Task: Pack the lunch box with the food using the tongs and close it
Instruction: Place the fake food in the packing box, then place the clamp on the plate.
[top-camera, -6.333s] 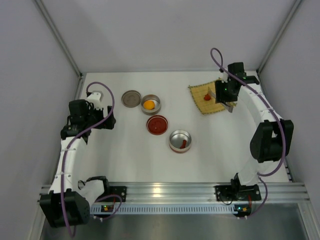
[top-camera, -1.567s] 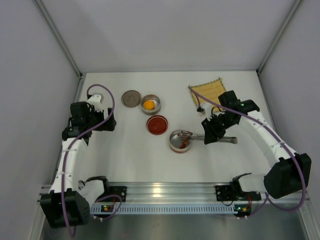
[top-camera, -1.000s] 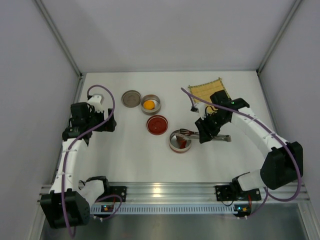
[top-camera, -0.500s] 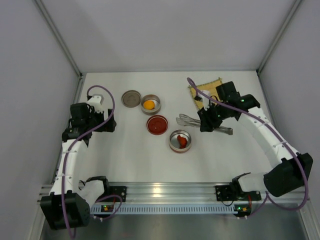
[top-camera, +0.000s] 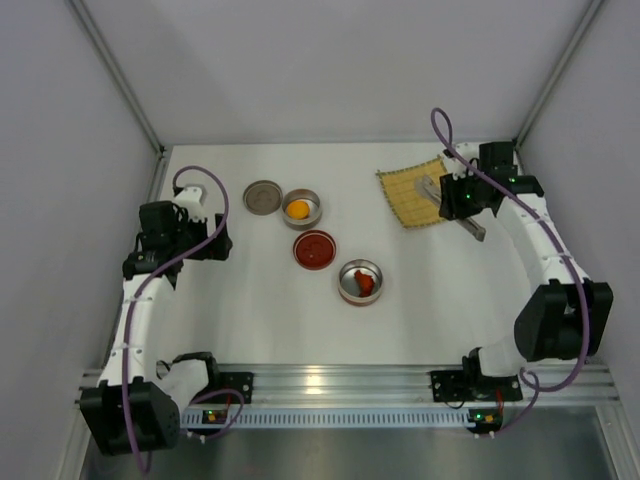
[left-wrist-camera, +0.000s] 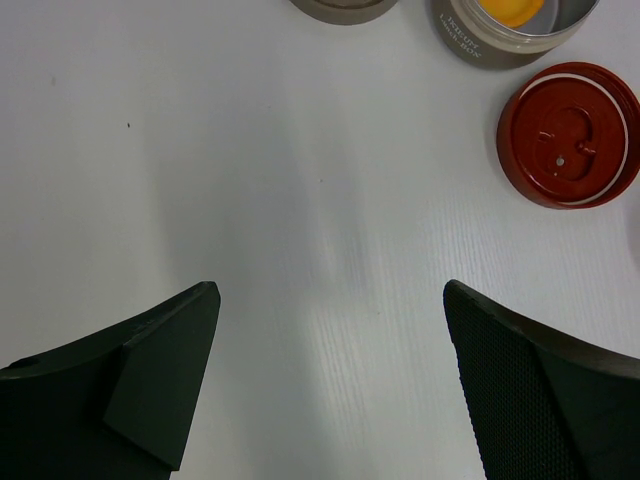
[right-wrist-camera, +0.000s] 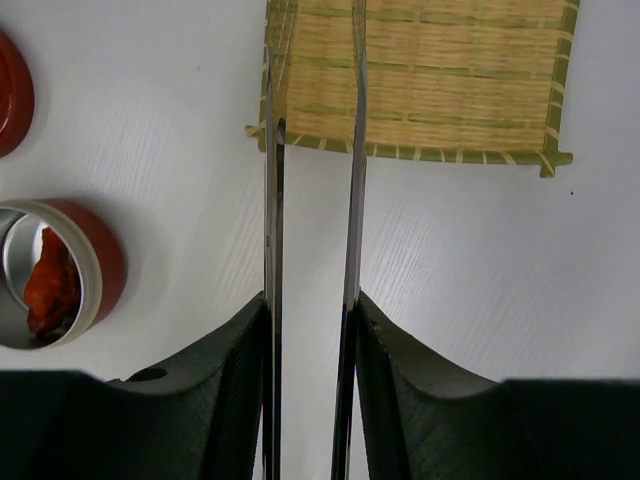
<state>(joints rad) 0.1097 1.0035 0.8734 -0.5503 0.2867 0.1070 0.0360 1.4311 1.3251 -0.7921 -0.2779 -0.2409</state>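
My right gripper is shut on the slim metal tongs, one finger pressing each arm. The arms stand a little apart and their tips reach over the bamboo mat with nothing between them. From above, the right gripper hovers at the mat's right edge with the tongs. Dark red food lies in the near lunch box tin; the orange piece sits in the far tin. My left gripper is open over bare table at the left.
A red lid lies between the two tins and a grey lid lies left of the far tin. The enclosure walls stand close behind the mat and to the right of my right arm.
My right gripper has carried the tongs from over the near tin back up and right to the mat. More red food lies in that tin. The left arm has not moved.
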